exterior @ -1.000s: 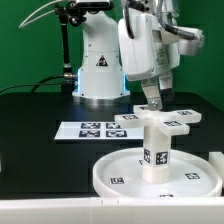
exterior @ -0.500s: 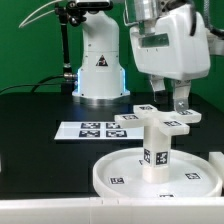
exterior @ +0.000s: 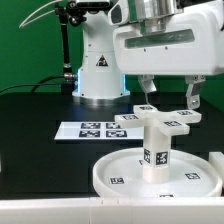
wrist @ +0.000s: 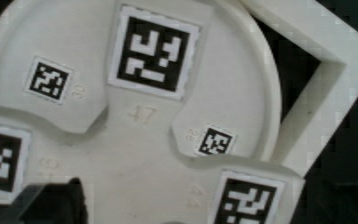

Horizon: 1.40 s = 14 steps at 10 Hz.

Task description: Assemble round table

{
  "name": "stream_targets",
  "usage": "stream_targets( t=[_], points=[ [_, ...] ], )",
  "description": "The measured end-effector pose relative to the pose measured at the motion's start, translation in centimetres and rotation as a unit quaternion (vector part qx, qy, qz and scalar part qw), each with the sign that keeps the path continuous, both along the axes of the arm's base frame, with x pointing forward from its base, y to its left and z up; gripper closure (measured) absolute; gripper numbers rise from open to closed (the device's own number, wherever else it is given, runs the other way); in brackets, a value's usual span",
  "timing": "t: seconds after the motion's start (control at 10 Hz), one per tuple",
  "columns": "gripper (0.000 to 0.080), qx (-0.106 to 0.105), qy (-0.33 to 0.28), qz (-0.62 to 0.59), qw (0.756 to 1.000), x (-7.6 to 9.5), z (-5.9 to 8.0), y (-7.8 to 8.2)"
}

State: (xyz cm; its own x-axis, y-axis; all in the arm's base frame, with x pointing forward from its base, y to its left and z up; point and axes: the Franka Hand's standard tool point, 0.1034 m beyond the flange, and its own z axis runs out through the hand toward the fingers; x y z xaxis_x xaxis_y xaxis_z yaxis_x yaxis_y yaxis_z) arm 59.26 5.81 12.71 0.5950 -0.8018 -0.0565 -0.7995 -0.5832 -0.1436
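Observation:
The large rimmed round disc (exterior: 108, 172) lies at the front of the black table. The short cylinder leg (exterior: 155, 150) stands upright at its middle. The cross-shaped four-arm piece (exterior: 150, 120) rests on top of the leg. My gripper (exterior: 168, 96) hangs just above the far side of the cross, open, with one finger (exterior: 145, 90) and the other finger (exterior: 192, 96) wide apart and nothing between them. In the wrist view the tagged cross (wrist: 140, 115) fills the picture close up; my fingertips do not show clearly there.
The marker board (exterior: 88, 129) lies flat behind the disc toward the exterior view's left. The white robot base (exterior: 98, 65) stands at the back. A white block (exterior: 215, 162) pokes in at the exterior view's right edge beside the disc.
The gripper has turned about its vertical axis, so its broad face and both spread fingers now face the exterior camera. It stays above the cross. The table parts have not moved.

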Motion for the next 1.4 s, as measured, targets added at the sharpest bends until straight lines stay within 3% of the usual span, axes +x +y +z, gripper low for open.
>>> stream_targets(
  t=[0.1, 0.2, 0.5, 0.9, 1.0, 1.1, 1.4],
  points=[
    [0.015, -0.021, -0.007, 0.085, 0.996, 0.0, -0.07, 0.01],
    [0.015, -0.029, -0.012, 0.149, 0.988, 0.06, 0.02, 0.13],
    [0.015, -0.038, -0.018, 0.324, 0.945, 0.32, 0.35, 0.36],
    [0.015, -0.045, -0.031, 0.422, 0.905, 0.36, 0.3, 0.12],
    [0.015, -0.068, -0.043, 0.523, 0.848, 0.43, 0.16, -0.02],
    [0.015, -0.076, -0.049, 0.58, 0.81, 0.25, -0.09, -0.07],
    [0.015, -0.081, -0.04, 0.7, 0.709, -0.26, -0.28, -0.01]
  ],
)
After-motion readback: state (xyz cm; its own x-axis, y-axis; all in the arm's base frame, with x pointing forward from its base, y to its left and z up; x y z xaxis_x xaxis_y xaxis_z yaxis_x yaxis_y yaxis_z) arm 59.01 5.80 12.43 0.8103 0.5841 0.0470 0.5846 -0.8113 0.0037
